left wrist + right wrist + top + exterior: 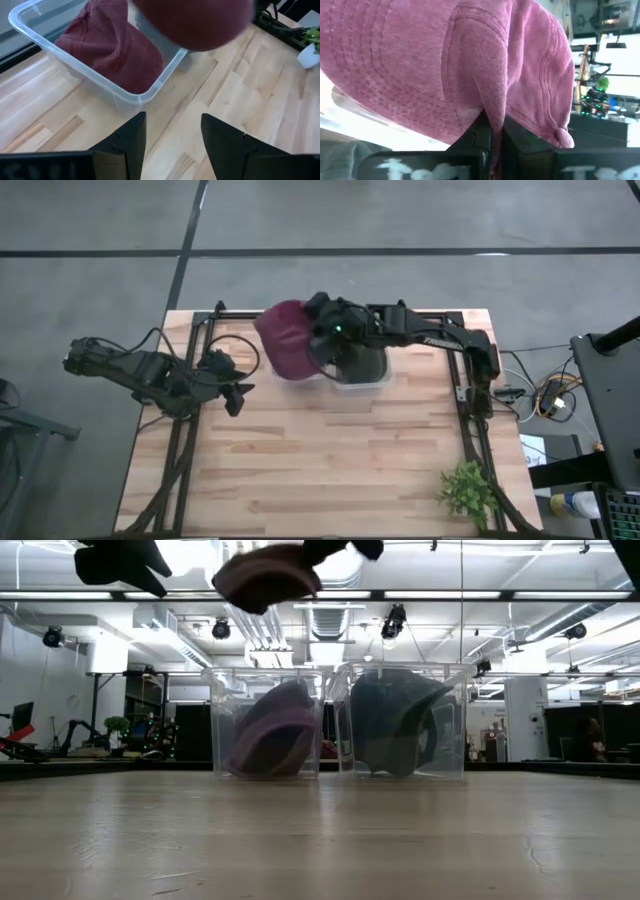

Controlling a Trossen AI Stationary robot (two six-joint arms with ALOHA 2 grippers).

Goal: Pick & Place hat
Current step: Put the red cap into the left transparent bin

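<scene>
Your right gripper [322, 312] is clamped on the maroon hat [287, 338], carrying it in the air above the two clear bins at the far middle of the table. The right wrist view shows the pinch: both fingers closed tight on a fold of fabric [492, 125] near the crown, with the stitched brim [385, 65] hanging free to one side.

The low view shows the hat drooping high over the left bin [268, 722], which already holds another maroon cap [272, 730]. The right bin [405, 720] holds a dark cap [395, 722].

Handling, as a judgement: it is light, soft cloth. The crown collapses under the pinch and offers no shape. Only the brim looks stiff. It is not fragile and not slippery, but a thin fold can slide out of closed fingers if you swing fast. The hanging brim will likely touch the bin wall first, so allow for it.

If you must regrip, take the crown fabric or the brim edge; both give a thin lip to pinch.

Your left gripper [236, 388] waits high over the table's left side, near the bins, fingers apart and empty, as the left wrist view shows [172, 145].
</scene>
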